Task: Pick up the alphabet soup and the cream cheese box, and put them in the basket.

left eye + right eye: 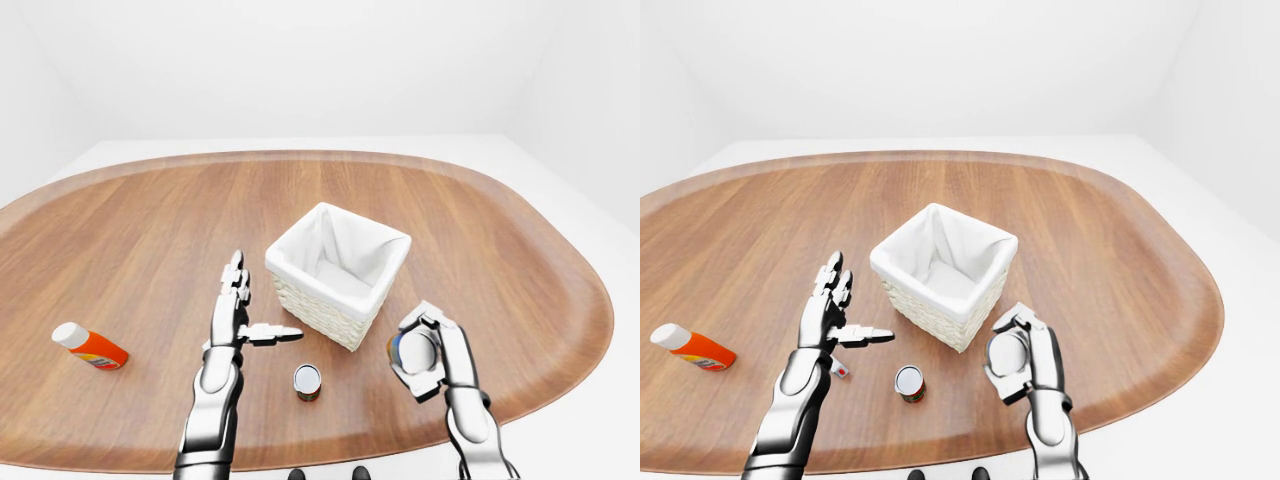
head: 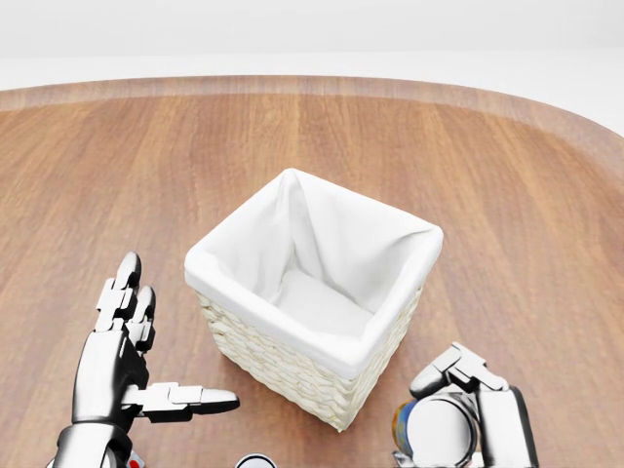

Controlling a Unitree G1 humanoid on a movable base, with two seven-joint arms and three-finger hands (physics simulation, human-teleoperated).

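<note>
While my right hand (image 1: 428, 352) is clamped on the soup can (image 1: 414, 351), it sits at about 4 o'clock from the basket (image 1: 337, 272), just beside its lower corner in the left-eye view. My left hand (image 1: 236, 318) is spread wide at 8 o'clock from the basket, fingers (image 2: 124, 295) up, thumb out, gripping nothing. 1 small can (image 1: 307, 381) stands on the table (image 1: 140, 230) at 6 o'clock. 1 orange bottle (image 1: 89, 346) lies well apart at 9 o'clock. I cannot tell where the cream cheese is.
</note>
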